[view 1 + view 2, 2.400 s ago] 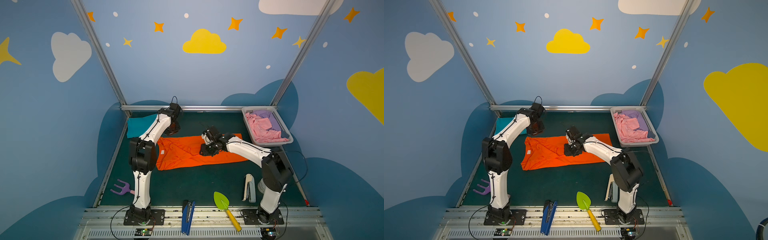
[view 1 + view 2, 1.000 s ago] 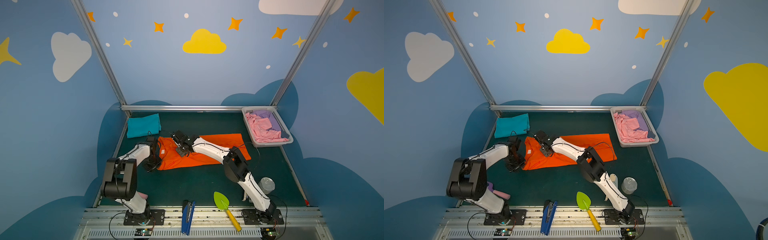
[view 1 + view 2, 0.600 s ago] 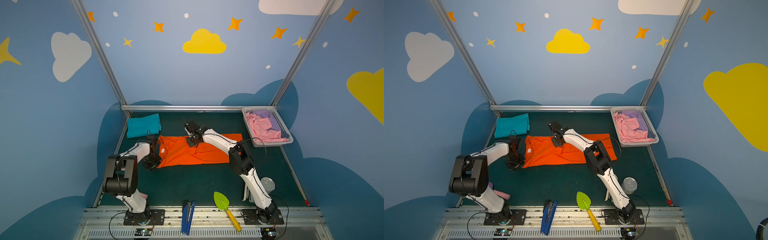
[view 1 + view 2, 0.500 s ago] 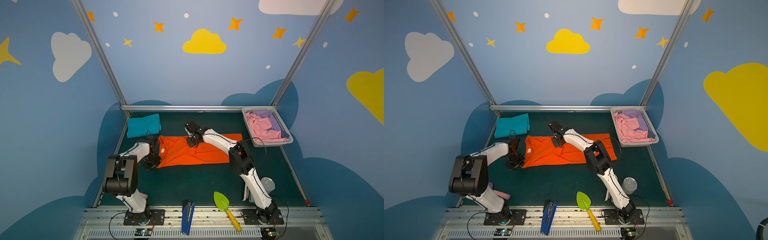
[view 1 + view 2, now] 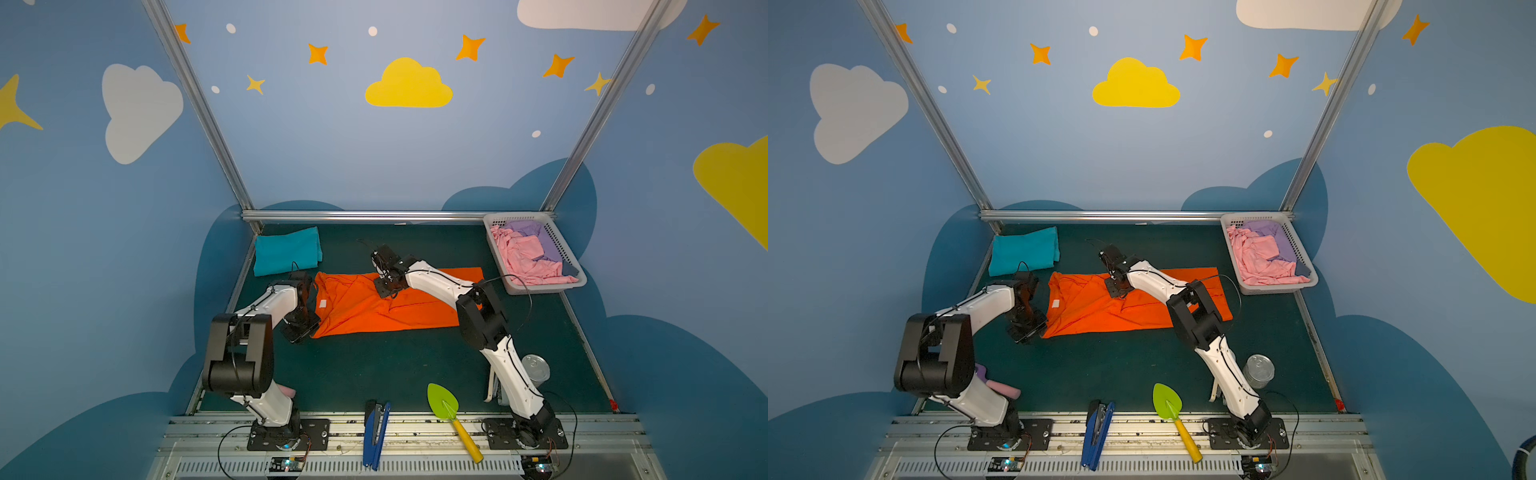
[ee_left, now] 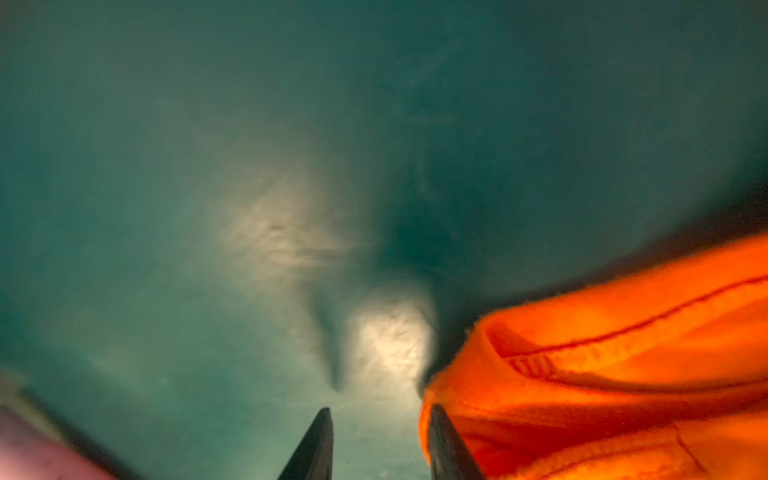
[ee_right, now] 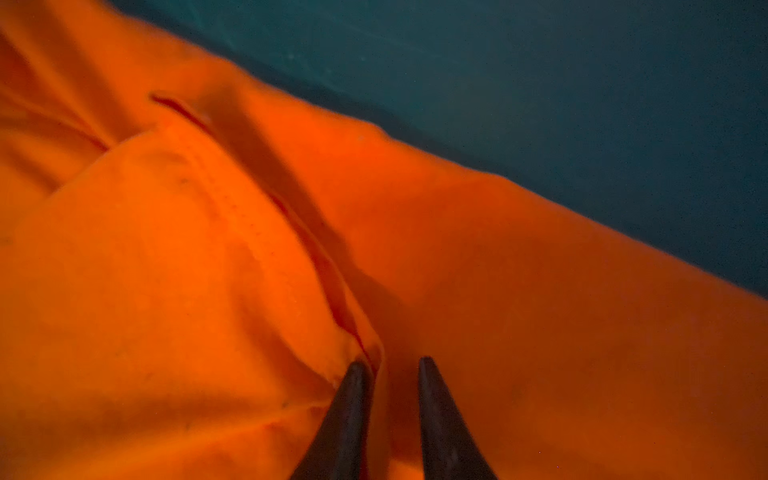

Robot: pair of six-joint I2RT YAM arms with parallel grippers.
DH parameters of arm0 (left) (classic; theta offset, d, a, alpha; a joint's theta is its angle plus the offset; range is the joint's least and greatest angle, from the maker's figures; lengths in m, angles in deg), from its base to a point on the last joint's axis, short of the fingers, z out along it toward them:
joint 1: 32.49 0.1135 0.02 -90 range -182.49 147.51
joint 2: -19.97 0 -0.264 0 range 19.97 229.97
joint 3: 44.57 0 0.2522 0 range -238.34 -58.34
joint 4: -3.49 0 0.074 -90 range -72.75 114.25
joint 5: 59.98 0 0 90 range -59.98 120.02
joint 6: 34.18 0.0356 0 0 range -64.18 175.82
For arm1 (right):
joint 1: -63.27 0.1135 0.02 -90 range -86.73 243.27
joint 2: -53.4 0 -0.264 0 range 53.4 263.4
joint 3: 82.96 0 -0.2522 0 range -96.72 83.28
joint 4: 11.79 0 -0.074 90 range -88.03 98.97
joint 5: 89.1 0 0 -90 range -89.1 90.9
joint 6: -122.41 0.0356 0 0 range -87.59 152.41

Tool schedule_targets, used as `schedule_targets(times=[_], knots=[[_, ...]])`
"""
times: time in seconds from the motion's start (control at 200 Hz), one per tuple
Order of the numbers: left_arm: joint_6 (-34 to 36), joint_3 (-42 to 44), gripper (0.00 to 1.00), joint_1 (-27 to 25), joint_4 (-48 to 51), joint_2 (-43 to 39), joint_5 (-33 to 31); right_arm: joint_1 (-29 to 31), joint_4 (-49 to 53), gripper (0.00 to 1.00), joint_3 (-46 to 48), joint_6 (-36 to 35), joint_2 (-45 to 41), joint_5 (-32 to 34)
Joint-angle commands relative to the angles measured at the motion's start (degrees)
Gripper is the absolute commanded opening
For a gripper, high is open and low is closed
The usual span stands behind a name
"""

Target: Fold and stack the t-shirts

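The orange t-shirt lies spread on the green mat, its white neck label toward the left and a fold across its middle. The teal t-shirt lies folded at the back left. My left gripper is low at the orange shirt's front left corner; it is open, with bare mat between its fingers and the hem beside one finger. My right gripper rests on the shirt near its back edge, open, with a folded seam against one fingertip.
A white lattice basket with pink and purple cloth stands at the back right. Along the front lie a blue stapler, a green trowel and a metal can. A pink object lies under my left arm.
My right gripper moved left over the orange shirt, then toward its back edge. My left gripper came forward to the front left corner.
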Motion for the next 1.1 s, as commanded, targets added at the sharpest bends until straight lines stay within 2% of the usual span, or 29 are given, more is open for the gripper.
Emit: schedule_targets(times=[0.0,0.15,0.26,0.315,0.401,0.441,0.551,0.681,1.091], knots=[[-0.56,-3.43,0.40,0.19,6.24,-5.15,-4.91,-0.82,1.51,0.38,1.17,0.93,-4.63,3.97],[-0.78,-6.24,0.40,-2.66,8.90,-11.59,-8.42,-3.16,1.49,0.43,4.76,2.14,-10.27,7.12],[-2.77,-7.23,0.37,-7.76,7.42,-12.35,-7.77,-5.54,0.75,0.43,10.09,2.80,-15.90,8.41],[-3.85,-7.73,0.35,-11.12,5.85,-10.67,-6.92,-6.65,0.61,0.34,13.47,2.81,-18.67,8.98],[-5.27,-9.48,0.30,-16.39,4.13,-5.56,-6.35,-8.12,1.07,0.08,19.23,2.92,-22.54,10.17],[-5.42,-10.48,0.28,-18.65,2.85,-2.61,-5.62,-8.67,1.61,0.00,22.05,3.38,-24.08,10.80],[-5.17,-14.30,0.25,-21.90,1.75,6.09,-2.44,-9.35,2.27,0.00,29.66,4.34,-27.65,12.45],[-5.04,-16.37,0.24,-22.28,0.12,12.34,-2.37,-9.44,2.36,0.00,36.65,5.90,-29.76,13.20],[-2.98,-26.54,0.23,-21.51,-3.13,29.43,-3.88,-8.01,2.83,0.00,46.51,10.97,-28.80,7.32]])
